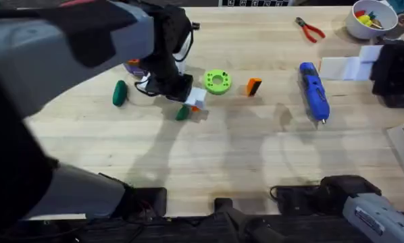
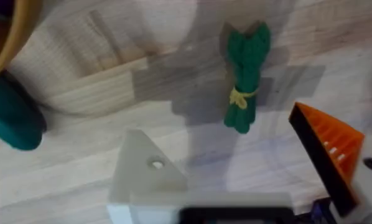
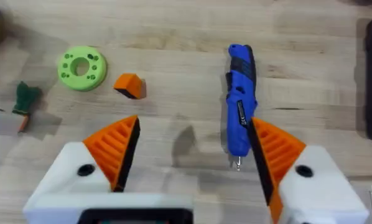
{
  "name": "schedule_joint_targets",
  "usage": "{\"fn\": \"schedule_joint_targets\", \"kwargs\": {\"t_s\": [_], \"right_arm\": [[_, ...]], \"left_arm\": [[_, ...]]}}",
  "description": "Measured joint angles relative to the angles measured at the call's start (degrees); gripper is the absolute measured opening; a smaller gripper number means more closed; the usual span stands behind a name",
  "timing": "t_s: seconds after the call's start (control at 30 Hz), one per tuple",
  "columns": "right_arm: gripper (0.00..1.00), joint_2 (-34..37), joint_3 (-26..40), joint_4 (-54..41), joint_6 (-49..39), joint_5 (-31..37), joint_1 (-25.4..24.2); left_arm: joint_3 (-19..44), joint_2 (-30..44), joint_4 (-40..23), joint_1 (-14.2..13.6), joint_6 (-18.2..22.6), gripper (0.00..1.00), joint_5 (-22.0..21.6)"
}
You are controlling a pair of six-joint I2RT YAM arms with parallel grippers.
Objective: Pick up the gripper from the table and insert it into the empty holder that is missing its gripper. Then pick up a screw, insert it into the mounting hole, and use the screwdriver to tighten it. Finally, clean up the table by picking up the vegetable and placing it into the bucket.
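Honestly, sketchy spot. My left fingers (image 2: pixel 326 146) open, empty, hovering by vegetable (image 2: pixel 245 74). Holder (image 2: pixel 145 171) bare; gripper (image 1: pixel 254 86) loose on bench (image 1: pixel 256 155) near green disc (image 1: pixel 217 81). Risk: bare block slips, knocks vegetable away. Right fingers (image 3: pixel 114 146) open, empty, over screwdriver (image 3: pixel 239 106).

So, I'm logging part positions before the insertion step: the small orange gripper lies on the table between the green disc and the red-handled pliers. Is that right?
Not quite. In the overhead view the small orange gripper does lie on the table beside the green disc, but the thing on its other side is the blue screwdriver, not the pliers, which lie far back near the white bowl.
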Motion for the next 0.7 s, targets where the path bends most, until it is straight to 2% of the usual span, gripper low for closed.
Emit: {"fn": "schedule_joint_targets", "kwargs": {"t_s": [0.23,0.37,0.5,0.53,0.6,0.63,0.7], "right_arm": [[0.994,0.0,0.0,0.0,0.0,0.0,0.0],[0.994,0.0,0.0,0.0,0.0,0.0,0.0],[0.994,0.0,0.0,0.0,0.0,0.0,0.0],[0.994,0.0,0.0,0.0,0.0,0.0,0.0],[0.994,0.0,0.0,0.0,0.0,0.0,0.0],[0.994,0.0,0.0,0.0,0.0,0.0,0.0],[0.994,0.0,0.0,0.0,0.0,0.0,0.0]], "left_arm": [[0.0,4.0,4.2,-1.8,0.4,0.958,-0.2],[0.1,5.6,4.1,-2.9,0.6,0.865,-1.4],[0.5,7.2,4.1,-3.0,0.8,0.803,-1.4],[0.6,7.2,4.6,-3.0,0.9,0.762,-1.4],[0.7,7.3,5.3,-3.1,0.9,0.537,-1.1],[0.8,7.3,5.7,-3.2,1.0,0.352,-0.8],[1.0,7.3,6.0,-3.2,1.1,0.071,-0.7]]}}
